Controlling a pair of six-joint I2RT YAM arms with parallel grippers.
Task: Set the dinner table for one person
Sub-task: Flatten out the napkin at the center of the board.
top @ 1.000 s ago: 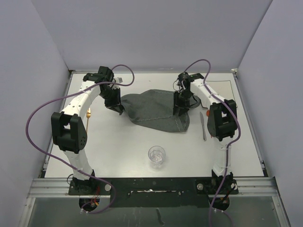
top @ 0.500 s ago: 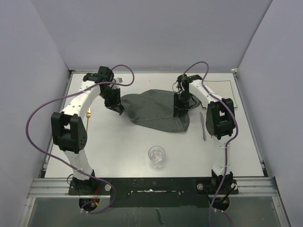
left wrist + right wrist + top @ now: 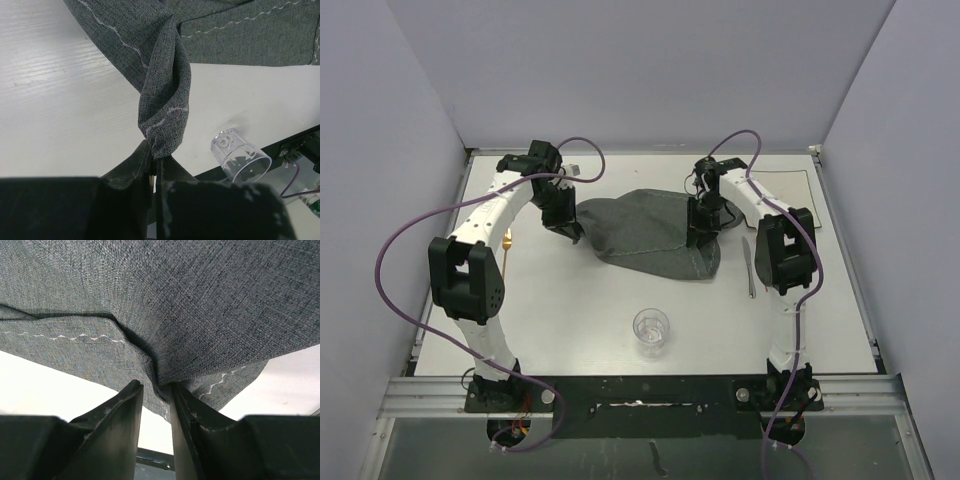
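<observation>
Two grippers engaged | left gripper (image 3: 155, 167): clenched on grey placemat (image 3: 655, 232) corner; right gripper (image 3: 156, 388): closing on placemat's right-side fold | placemat: crumpled at centre of dinner table (image 3: 580, 300), beyond clear cup (image 3: 651, 329)

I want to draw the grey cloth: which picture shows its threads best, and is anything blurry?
Right wrist: the placemat weave is sharpest. Left wrist: crisp too, but the left gripper at the bottom is a dark blur. Top external: evenly lit, threads too small to see.
</observation>
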